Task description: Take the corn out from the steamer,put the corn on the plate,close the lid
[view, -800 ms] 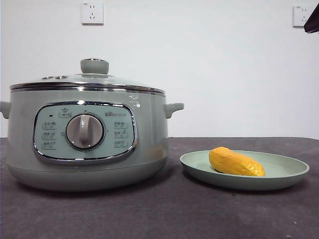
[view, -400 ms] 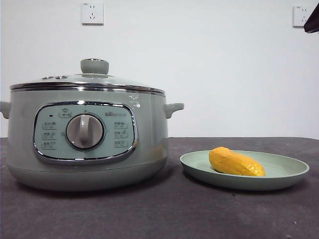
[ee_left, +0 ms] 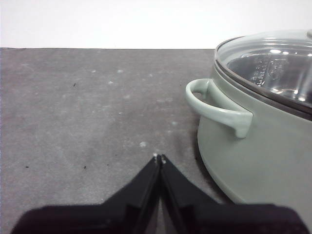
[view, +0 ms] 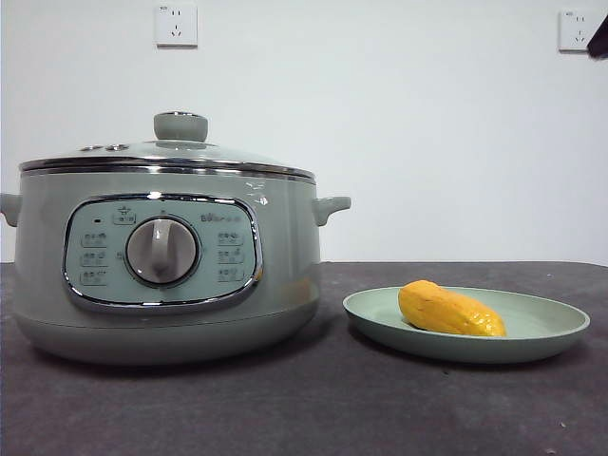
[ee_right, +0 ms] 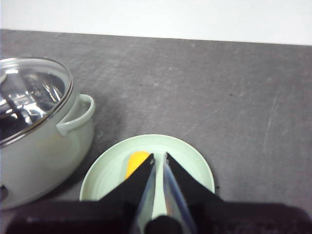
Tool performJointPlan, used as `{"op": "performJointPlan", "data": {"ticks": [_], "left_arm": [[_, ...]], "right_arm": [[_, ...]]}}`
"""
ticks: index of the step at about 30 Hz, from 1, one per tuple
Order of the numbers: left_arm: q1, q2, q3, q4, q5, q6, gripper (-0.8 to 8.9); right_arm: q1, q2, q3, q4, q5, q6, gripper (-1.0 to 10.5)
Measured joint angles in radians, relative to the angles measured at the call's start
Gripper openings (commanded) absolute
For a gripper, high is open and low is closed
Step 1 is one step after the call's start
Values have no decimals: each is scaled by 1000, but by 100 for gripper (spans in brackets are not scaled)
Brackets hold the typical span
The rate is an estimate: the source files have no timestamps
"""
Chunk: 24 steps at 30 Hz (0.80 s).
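The sage-green steamer stands at the left with its glass lid seated on it. The yellow-orange corn lies on the pale-green plate at the right. In the right wrist view the corn shows on the plate below my right gripper, whose jaws are shut and empty, high above it. My left gripper is shut and empty over the table beside the steamer's handle. In the front view only a black tip shows at the top right corner.
The dark grey table runs to a white wall with two sockets. The steamer and its lid also show in the right wrist view, close beside the plate.
The black arm tip at the top right corner of the front view has drawn further out of the picture. The steamer, lid, plate and corn have not moved.
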Motion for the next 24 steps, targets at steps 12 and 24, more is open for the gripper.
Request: {"op": "performJointPlan", "data": {"ticks": [12, 24], "left_arm": [[0, 0, 0, 0, -2, 0, -3], [0, 0, 0, 0, -2, 0, -3]], "right_arm": [[-279, -263, -330, 252, -222, -106, 31], [-366, -427, -523, 284, -160, -22, 31]]}}
